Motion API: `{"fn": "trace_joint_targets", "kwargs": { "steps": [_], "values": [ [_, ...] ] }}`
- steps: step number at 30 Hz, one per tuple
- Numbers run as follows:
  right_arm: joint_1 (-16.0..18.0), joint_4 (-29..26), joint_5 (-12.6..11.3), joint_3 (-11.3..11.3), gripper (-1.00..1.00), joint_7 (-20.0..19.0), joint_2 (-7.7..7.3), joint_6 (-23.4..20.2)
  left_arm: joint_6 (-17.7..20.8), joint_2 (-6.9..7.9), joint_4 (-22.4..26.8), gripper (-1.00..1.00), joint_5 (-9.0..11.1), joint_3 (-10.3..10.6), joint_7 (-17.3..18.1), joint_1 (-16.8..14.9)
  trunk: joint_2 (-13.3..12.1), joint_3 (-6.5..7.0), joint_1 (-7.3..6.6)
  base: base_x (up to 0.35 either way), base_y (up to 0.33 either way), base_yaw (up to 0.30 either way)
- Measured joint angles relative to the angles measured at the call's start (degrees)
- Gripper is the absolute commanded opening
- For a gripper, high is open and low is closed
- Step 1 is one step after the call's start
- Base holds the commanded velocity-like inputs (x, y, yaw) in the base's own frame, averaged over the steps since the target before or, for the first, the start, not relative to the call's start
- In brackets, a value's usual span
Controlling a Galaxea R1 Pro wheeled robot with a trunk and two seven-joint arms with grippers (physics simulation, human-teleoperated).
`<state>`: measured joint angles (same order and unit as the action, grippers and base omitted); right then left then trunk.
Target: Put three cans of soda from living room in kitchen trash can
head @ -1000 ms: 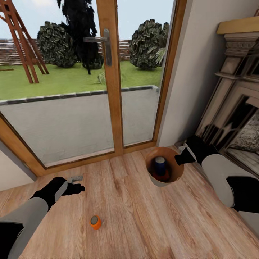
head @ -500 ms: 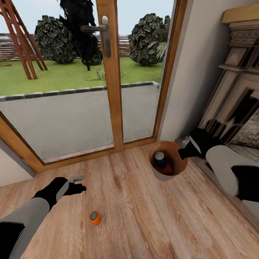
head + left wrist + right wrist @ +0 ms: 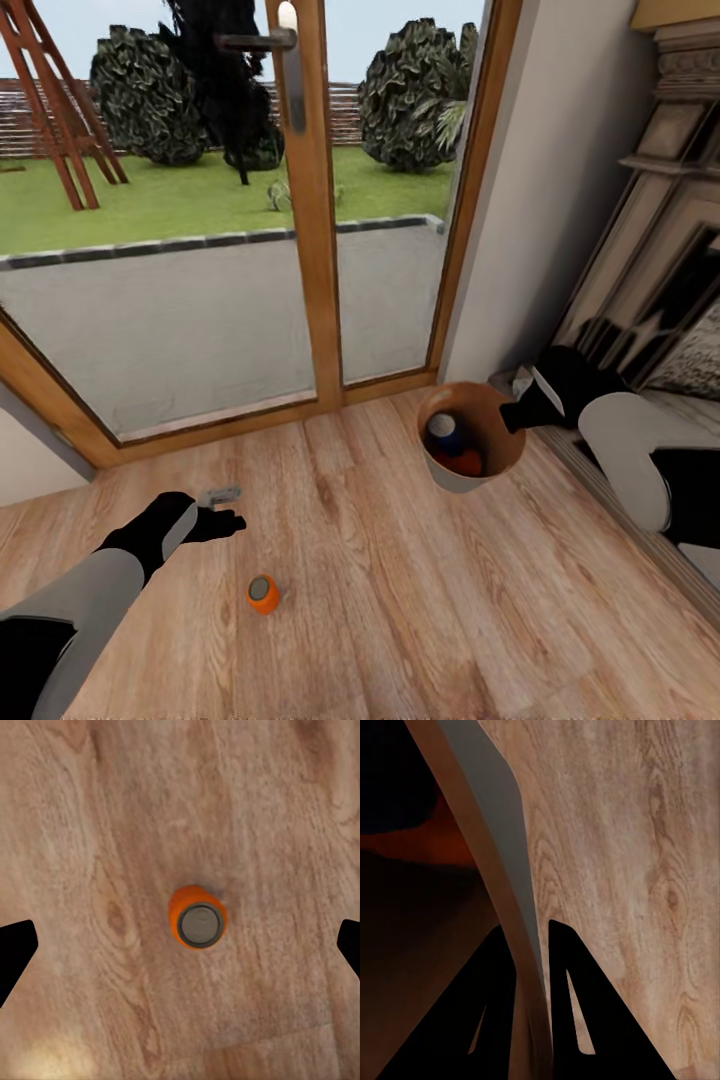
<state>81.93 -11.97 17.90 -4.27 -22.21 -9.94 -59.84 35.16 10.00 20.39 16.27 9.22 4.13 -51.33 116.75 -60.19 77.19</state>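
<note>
A wood-plank floor [image 3: 400,600] fills the foreground. Nearest the robot, one orange soda can [image 3: 264,593] stands upright on the planks, silver top up. The left gripper [image 3: 222,522] hangs above and just beyond it, fingers spread wide and holding nothing; from the left wrist camera the same can [image 3: 197,918] sits centred on the floor between the two black fingertips [image 3: 13,952], touching neither. A small grey part of this gripper shows at its far side. Further back and to the right is the trash can [image 3: 452,472], tilted, grey outside and brown inside. Within it a blue can [image 3: 444,433] and an orange can [image 3: 463,463] are visible. The right gripper [image 3: 515,417] is clamped on the bin's rim; the right wrist camera shows the thin wall [image 3: 502,892] pinched between its two fingers [image 3: 577,1020]. Beyond are a wood-framed glass door [image 3: 305,210], a white wall [image 3: 560,190], and a fireplace surround [image 3: 670,250] at far right
</note>
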Motion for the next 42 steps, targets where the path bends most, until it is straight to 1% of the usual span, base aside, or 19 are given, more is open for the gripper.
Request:
{"fn": "trace_joint_targets", "kwargs": {
  "steps": [6, 7, 8, 9, 11, 14, 19, 25, 31, 35, 42],
  "values": [
    [0.5, 0.0, -0.2, 0.1, -1.00, -0.1, -0.20, 0.0, 0.0, -0.19, 0.1, 1.00, 0.1, -0.1, 0.1, 0.0, 2.4, -1.61, 1.32, 0.000, 0.000, 0.000],
    [0.8, 0.1, -0.2, 0.2, -1.00, -0.1, -0.38, 0.0, 0.0, -0.35, 0.1, 1.00, 0.1, 0.0, 0.1, 0.0, 2.8, -1.87, 1.54, 0.000, 0.000, 0.000],
    [2.1, 1.7, -0.5, 0.3, -1.00, -0.2, -0.82, 0.0, 0.0, -1.10, 0.1, 1.00, 0.1, 0.0, 0.2, 0.0, 3.2, -2.14, 1.75, 0.000, 0.000, 0.000],
    [2.9, 2.7, -0.2, 0.2, -1.00, -0.2, -0.92, 0.0, 0.0, -1.39, 0.1, 1.00, 0.0, 0.0, 0.2, 0.0, 3.6, -2.41, 1.97, 0.000, 0.000, 0.000],
    [3.7, 4.0, 0.1, -0.3, -1.00, -0.2, -0.99, 0.0, 0.0, -1.64, 0.1, 1.00, 0.0, 0.0, 0.2, 0.0, 4.4, -2.95, 2.42, 0.000, 0.000, 0.000],
    [4.6, 5.0, 0.3, -0.5, -1.00, -0.2, -0.99, 0.1, 0.0, -1.82, 0.1, 1.00, 0.0, 0.0, 0.2, 0.0, 5.6, -3.76, 3.08, 0.000, 0.000, 0.000],
    [6.0, 5.7, -0.4, -0.1, -1.00, -0.2, -1.05, 0.0, 0.0, -1.90, 0.1, 1.00, 0.0, 0.0, 0.1, 0.0, 7.6, -5.10, 4.17, 0.000, 0.000, 0.000],
    [6.8, 6.7, 0.2, -0.7, -1.00, -0.2, -1.14, 0.0, 0.0, -1.92, 0.1, 1.00, 0.0, 0.0, 0.1, 0.0, 10.0, -6.71, 5.49, 0.000, 0.000, 0.000],
    [7.0, 7.2, -0.3, -0.6, -1.00, -0.2, -1.32, 0.0, 0.0, -2.21, 0.1, 1.00, 0.0, 0.0, 0.1, 0.0, 12.4, -8.32, 6.81, 0.000, 0.000, 0.000],
    [7.1, 7.3, -0.1, -0.7, -1.00, -0.2, -1.32, 0.0, 0.0, -2.49, 0.1, 1.00, 0.0, 0.0, 0.1, 0.0, 14.0, -9.39, 7.69, 0.000, 0.000, 0.000],
    [7.1, 7.3, -0.3, -0.7, -1.00, -0.2, -1.32, 0.0, -0.1, -2.60, 0.2, 1.00, 0.0, 0.0, 0.3, 0.0, 14.1, -10.02, 7.69, 0.001, 0.000, 0.000]
  ]
}}
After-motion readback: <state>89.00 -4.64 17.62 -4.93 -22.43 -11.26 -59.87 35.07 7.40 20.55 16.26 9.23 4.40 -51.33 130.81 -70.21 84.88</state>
